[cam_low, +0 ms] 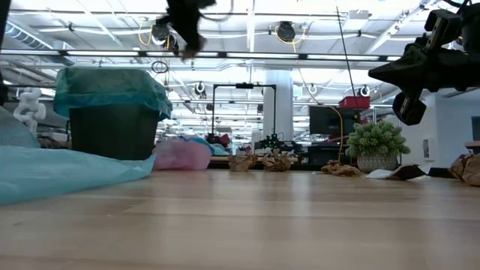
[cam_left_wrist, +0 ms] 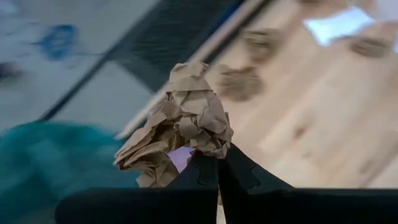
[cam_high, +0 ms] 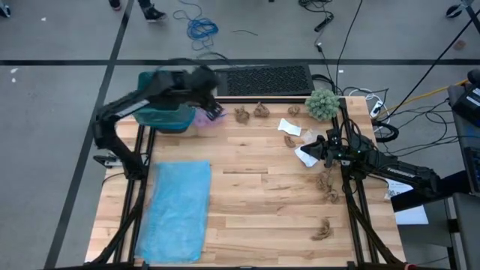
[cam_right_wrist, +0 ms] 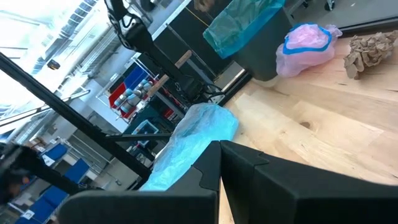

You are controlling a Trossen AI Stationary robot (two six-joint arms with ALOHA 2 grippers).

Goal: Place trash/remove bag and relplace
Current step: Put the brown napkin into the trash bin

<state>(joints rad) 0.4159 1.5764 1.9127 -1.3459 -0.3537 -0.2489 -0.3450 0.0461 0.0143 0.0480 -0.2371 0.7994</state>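
Carrying a brown paper wad (cam_left_wrist: 180, 118) clamped in the left hand (cam_left_wrist: 217, 163), lifted beside the bin (cam_high: 163, 115) for dropping; right hand (cam_right_wrist: 221, 163) closed, empty.

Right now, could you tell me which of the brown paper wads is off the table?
The brown wad pinched in the left gripper, held up beside the bin. The other brown wads all lie loose on the wooden table.

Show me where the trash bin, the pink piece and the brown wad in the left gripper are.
trash bin (cam_low: 112, 131): low view, its dark front wall.
pink piece (cam_low: 182, 155): low view, its middle.
brown wad (cam_left_wrist: 186, 118): left wrist view, its crumpled middle.
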